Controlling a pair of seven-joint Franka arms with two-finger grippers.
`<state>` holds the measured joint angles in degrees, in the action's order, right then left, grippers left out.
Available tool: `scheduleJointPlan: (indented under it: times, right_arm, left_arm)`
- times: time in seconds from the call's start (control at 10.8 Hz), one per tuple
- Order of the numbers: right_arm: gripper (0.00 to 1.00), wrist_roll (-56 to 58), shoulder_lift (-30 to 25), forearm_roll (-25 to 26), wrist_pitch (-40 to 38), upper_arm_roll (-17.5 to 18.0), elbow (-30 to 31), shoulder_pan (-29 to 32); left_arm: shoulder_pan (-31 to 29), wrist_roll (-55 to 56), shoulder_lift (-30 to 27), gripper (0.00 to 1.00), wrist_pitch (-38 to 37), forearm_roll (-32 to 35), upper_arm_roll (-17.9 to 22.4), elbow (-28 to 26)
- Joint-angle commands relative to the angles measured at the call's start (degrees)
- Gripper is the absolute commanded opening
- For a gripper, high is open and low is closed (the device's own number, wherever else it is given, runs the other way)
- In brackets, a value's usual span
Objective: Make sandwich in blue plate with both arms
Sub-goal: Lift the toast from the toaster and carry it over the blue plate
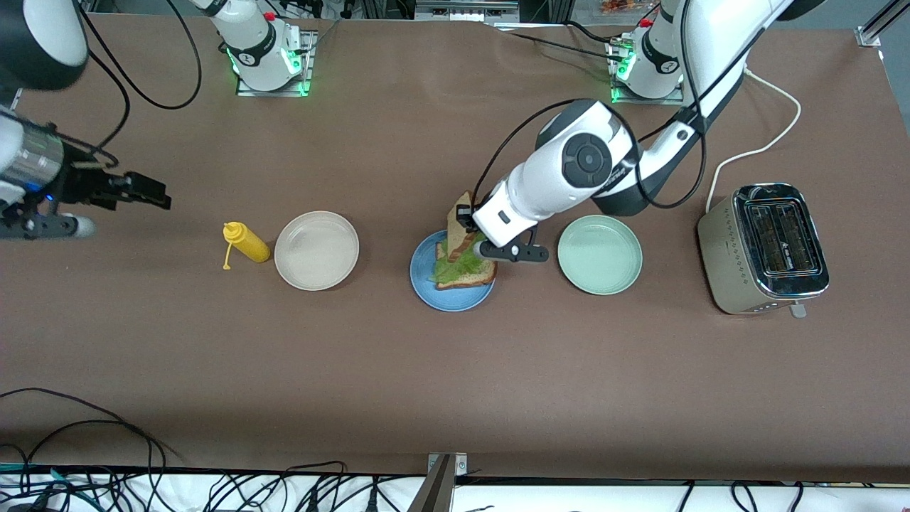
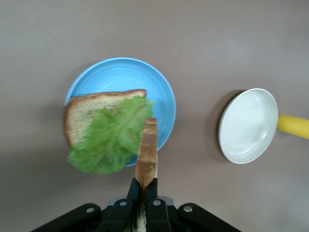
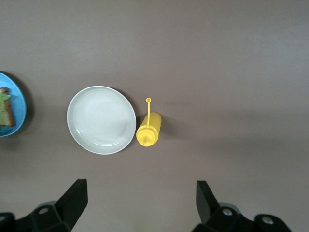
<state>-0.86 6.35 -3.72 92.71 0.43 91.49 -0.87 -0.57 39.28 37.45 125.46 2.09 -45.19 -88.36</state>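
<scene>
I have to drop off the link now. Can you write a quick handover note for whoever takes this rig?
Left tool: shut on the top bread slice, held on edge over the blue plate.
Right tool: open, holding nothing, moving above the table's right-arm end.
Done: bottom slice and lettuce lie on the blue plate.
Left: lay the held slice flat on the lettuce, release, withdraw.

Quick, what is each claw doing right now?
Left claw: shut on the top bread slice, over the blue plate.
Right claw: open, holding nothing, moving above the table.
</scene>
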Motion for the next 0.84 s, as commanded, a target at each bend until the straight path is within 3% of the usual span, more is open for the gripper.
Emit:
scheduleJointPlan:
  times: [0.0,0.28,0.47,0.74]
  right_arm:
    - [1.00,-0.6,-8.6,0.9,-0.4,-0.9,5.7,0.1]
    - [1.00,0.7,-9.2,-0.1,-2.3,-6.4,5.0,-2.4]
    - [1.00,0.8,-9.3,0.4,-3.3,-6.1,4.9,-2.4]
    - [1.00,0.0,-8.9,3.4,-2.6,-2.2,5.0,0.2]
  left_arm:
    - [0.0,-0.1,10.2,0.00,0.2,-0.8,-3.7,7.7]
    - [-0.2,-3.2,12.6,0.00,3.5,-3.4,-3.5,7.9]
    - [-0.7,-5.2,13.2,0.00,3.6,-3.4,-3.1,8.4]
    - [-0.9,-7.7,14.3,0.00,3.6,-3.3,-1.4,8.3]
